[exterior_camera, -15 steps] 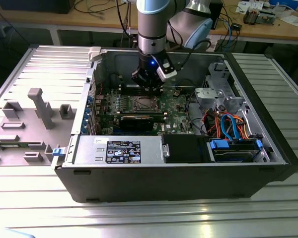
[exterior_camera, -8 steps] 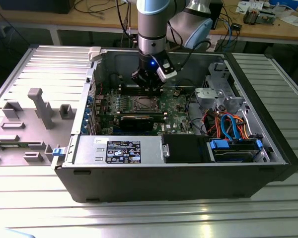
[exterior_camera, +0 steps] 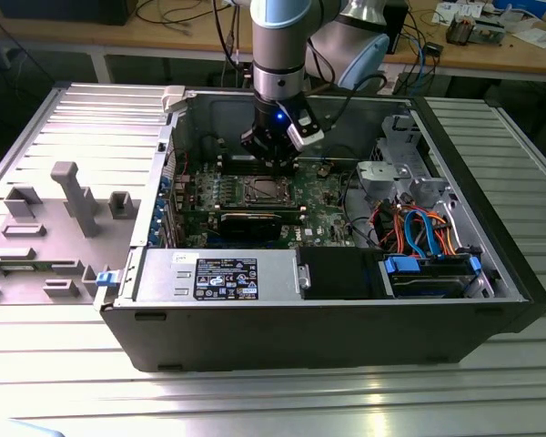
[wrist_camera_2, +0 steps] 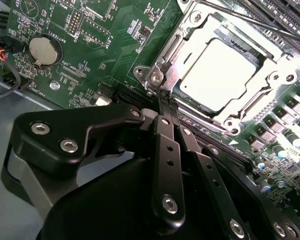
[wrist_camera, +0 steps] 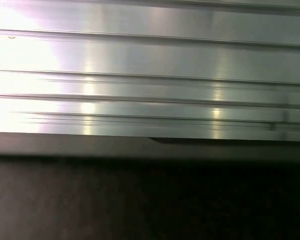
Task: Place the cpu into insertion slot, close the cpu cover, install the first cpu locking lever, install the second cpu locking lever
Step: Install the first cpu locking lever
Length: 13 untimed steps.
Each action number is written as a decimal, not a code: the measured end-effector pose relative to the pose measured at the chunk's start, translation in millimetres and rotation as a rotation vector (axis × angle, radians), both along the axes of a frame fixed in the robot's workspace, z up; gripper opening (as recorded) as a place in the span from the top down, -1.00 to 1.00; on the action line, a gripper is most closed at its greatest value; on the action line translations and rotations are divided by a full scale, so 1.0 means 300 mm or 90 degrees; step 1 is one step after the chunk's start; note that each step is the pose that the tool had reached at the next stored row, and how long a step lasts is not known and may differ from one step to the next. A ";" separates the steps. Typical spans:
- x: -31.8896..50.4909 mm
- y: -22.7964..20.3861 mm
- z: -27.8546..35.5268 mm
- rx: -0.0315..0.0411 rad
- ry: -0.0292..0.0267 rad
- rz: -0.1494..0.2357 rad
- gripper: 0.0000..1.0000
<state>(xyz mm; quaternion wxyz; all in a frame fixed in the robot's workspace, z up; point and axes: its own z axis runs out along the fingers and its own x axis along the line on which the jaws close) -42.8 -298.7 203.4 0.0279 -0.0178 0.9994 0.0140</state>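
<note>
CPU [wrist_camera_2: 221, 72]: seated flat in the insertion slot [wrist_camera_2: 285, 77], just beyond the pincer's tips, dull silver top showing through the frame.
CPU cover [wrist_camera_2: 176, 50]: silvery frame plate lying down over the chip's edges, its corner nearest the pincer touching or almost touching the tips; it looks already closed.
Pincer [wrist_camera_2: 166, 102]: fingers [wrist_camera_2: 165, 135] pressed together into a narrow point with nothing visibly pinched between them, tips down at the near corner of the socket frame beside a round screw boss.
Locking lever [wrist_camera_2: 250, 17]: a thin wire rod runs along the far side of the socket from the pincer; whether it is latched I cannot tell.
Exterior view: the gripper [exterior_camera: 271, 155] hangs inside the open computer case [exterior_camera: 328, 337], directly over the socket [exterior_camera: 260, 189] on the green motherboard [exterior_camera: 323, 218].
Step in hand, as I judge it: working a lever at the socket's edge with cover and chip already in place.
Doing it well: keep the closed tips on the metal frame or lever only, press steadily, and stay clear of the coin cell [wrist_camera_2: 42, 50] and small board parts off to the side.
</note>
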 end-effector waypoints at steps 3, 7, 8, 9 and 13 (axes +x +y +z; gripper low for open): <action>0.000 0.000 0.004 0.0003 -0.0001 0.000 0.79; 0.000 0.000 0.005 0.0002 -0.0001 0.000 0.79; 0.000 0.000 0.005 0.0001 -0.0001 0.000 0.79; 0.000 0.000 0.005 0.0000 0.0000 0.000 0.79; 0.000 0.000 0.001 -0.0004 0.0001 0.000 0.79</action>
